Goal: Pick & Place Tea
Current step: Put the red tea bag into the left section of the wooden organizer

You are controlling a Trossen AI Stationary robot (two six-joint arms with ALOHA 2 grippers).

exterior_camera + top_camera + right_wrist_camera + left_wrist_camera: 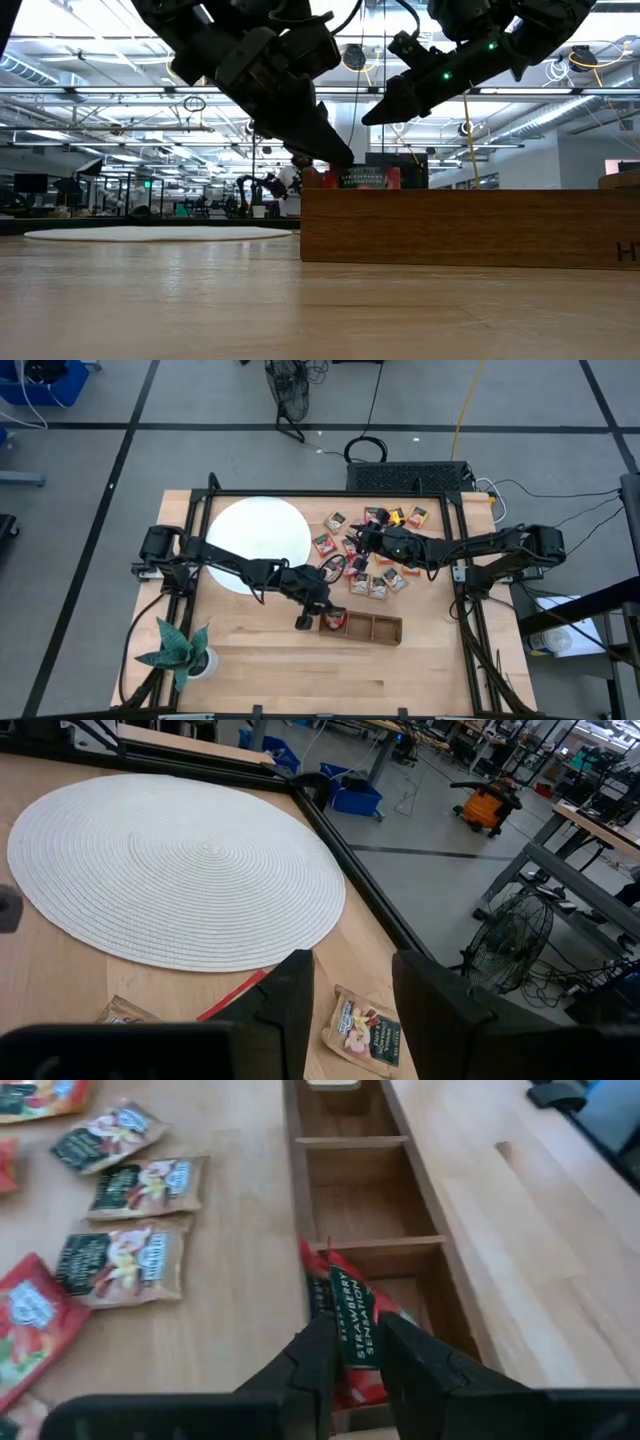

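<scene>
Starting on the left of the high view, there's a potted plant point(180, 650) at the bench point(250, 680) edge, then the white disc point(257, 545) further back. The left claw point(328, 612) hangs over the near end compartment of the wooden tray point(375, 628). From up there you can't really see what's between its fingers, but the left wrist view shows it: a red strawberry sachet point(350, 1325) standing on edge in that compartment, with the two fingers point(310, 1365) narrowly set on either side of it. Whether they're actually pinching it or just beside it, I can't tell. The low view adds the sachet's top poking above the tray wall.

Further right, the loose sachets point(375, 550) lie scattered on the bench behind the tray, and the right claw point(362, 540) hovers among them. Its wrist view shows the fingers parted with nothing between them, one sachet point(365, 1032) flat on the wood beyond them.
</scene>
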